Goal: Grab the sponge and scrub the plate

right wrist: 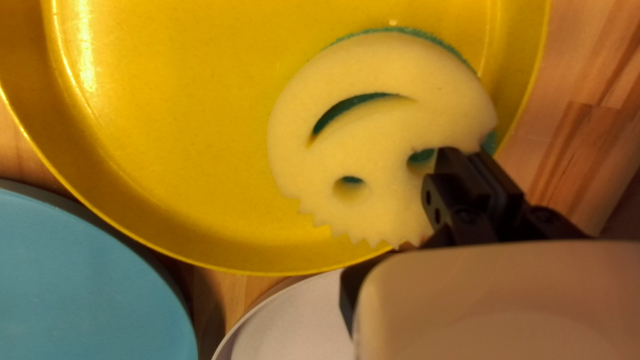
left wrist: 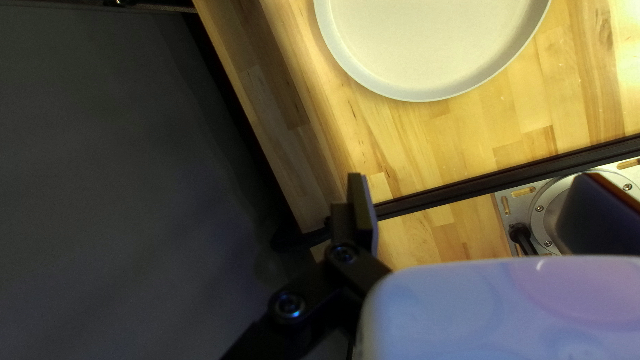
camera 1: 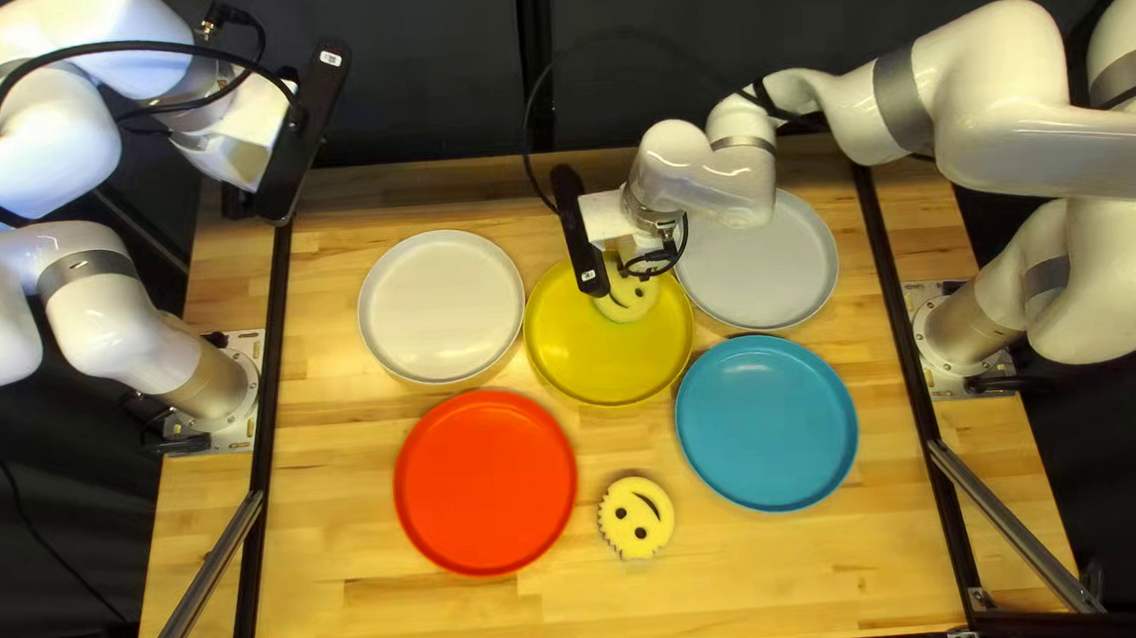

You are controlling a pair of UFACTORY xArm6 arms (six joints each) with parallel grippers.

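I count five plates: one red plate (camera 1: pixel 486 482), one yellow plate (camera 1: pixel 611 369), one blue plate (camera 1: pixel 766 423), one white plate (camera 1: pixel 441 306) and one gray plate (camera 1: pixel 775 260). I see two sponges: one sponge (camera 1: pixel 630 300) and one more sponge (camera 1: pixel 636 517). I have two arms, my left jaws (camera 1: pixel 236 201) and right jaws (camera 1: pixel 663 253) make two, and there is one desk (camera 1: pixel 742 584).
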